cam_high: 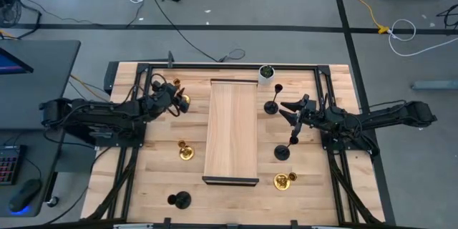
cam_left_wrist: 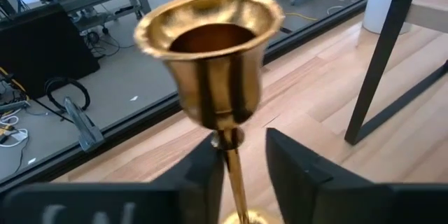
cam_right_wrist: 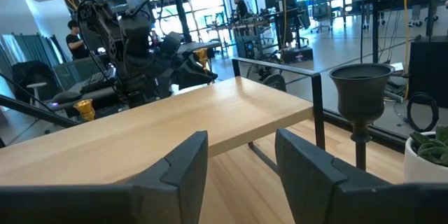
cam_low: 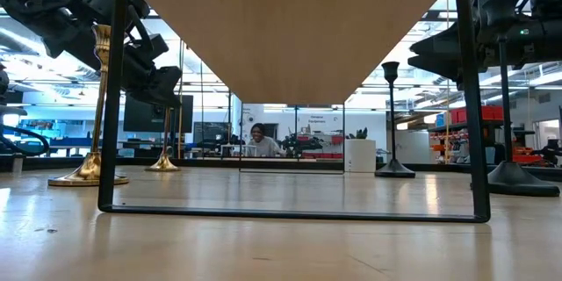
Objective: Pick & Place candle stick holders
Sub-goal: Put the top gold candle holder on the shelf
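Note:
A gold candle stick holder (cam_left_wrist: 210,63) stands on the table's far left part (cam_high: 183,102). My left gripper (cam_left_wrist: 238,175) is open, one finger on each side of its thin stem, just under the cup. My right gripper (cam_high: 290,109) hangs open right of the raised wooden shelf (cam_high: 231,130), nothing between its fingers (cam_right_wrist: 182,175). One black holder (cam_high: 273,106) stands just beyond it, another (cam_high: 283,152) just nearer. Two more gold holders (cam_high: 186,152) (cam_high: 283,180) and a black one (cam_high: 179,200) stand on their round bases nearer the front. My left gripper has the gold holder's stem (cam_left_wrist: 232,164) between its two fingers, coming about level from the table's left. One finger (cam_left_wrist: 199,175) lies close against the stem and a gap shows to the other (cam_left_wrist: 294,175); whether it touches, I cannot tell. The holder stands upright on its base.
The wooden shelf on its thin black frame (cam_low: 107,97) runs down the table's middle, from far to near. A small white pot with green inside (cam_high: 266,72) sits at the far edge. A person (cam_low: 257,140) sits in the room beyond the table.

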Robot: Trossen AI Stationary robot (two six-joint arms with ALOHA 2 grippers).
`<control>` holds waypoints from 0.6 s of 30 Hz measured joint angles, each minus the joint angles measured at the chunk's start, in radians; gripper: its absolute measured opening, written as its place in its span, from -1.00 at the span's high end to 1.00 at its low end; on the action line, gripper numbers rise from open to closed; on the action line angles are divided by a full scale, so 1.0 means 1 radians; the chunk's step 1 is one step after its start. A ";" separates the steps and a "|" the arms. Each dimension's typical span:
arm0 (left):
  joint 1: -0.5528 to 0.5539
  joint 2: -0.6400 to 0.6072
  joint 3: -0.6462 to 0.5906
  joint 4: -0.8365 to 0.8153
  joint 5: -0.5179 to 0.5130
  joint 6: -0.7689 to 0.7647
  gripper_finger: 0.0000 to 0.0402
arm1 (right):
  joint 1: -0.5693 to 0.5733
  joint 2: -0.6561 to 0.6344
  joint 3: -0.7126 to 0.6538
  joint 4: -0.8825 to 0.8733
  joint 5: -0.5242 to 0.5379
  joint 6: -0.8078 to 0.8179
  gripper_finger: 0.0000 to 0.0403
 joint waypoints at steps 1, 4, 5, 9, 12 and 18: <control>0.000 0.000 0.000 0.000 0.000 0.001 0.63 | 0.000 0.000 0.000 0.000 0.000 0.000 0.16; 0.000 0.000 0.000 0.001 0.002 0.000 0.85 | 0.000 0.000 0.000 0.000 0.000 0.000 0.16; 0.000 -0.001 0.000 0.003 0.003 0.001 0.91 | 0.000 0.000 0.000 0.000 0.000 0.000 0.16; 0.000 -0.001 0.000 0.002 0.000 0.001 0.91 | 0.000 0.000 0.000 0.000 0.000 0.000 0.16; 0.000 -0.001 0.000 0.002 0.000 0.003 0.92 | 0.000 0.000 0.000 0.000 0.000 0.000 0.16; 0.000 -0.002 0.000 0.036 0.015 0.044 0.93 | 0.000 0.000 0.000 0.000 0.000 0.000 0.16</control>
